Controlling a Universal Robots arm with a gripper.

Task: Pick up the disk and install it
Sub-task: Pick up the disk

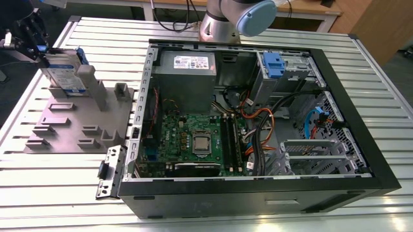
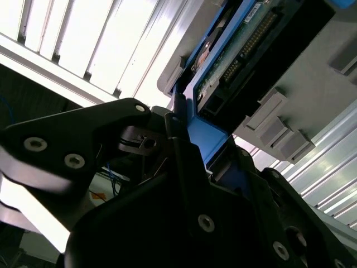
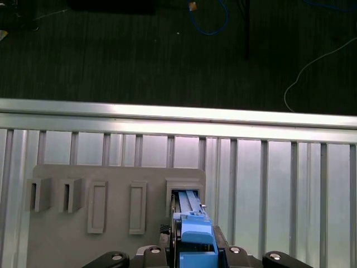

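Exterior view: we see the black end effector (image 1: 45, 54) at the exterior view's left, hanging above the grey plastic holder plate (image 1: 65, 126) with its fingers pointing down. It meets the top edge of the flat silver metal disk (image 1: 65, 73), which has a white-and-blue label and a blue plastic carrier bracket. The disk stands upright, its lower edge in a slot at the holder's far end. The silver arm base (image 1: 223, 24) with its blue cap rises at the far side of the slatted aluminium counter (image 1: 51, 191), behind the open black computer case (image 1: 258, 199). The case lies well apart from the disk, towards the exterior view's right.

In the second wrist view we see the black fingers (image 2: 120, 120) closed against the blue bracket, one on each side, so the end effector grips the disk by its carrier. In the first wrist view the bracket sits clamped between the fingers, directly over the holder's slot, with the disk's lower part inside it.
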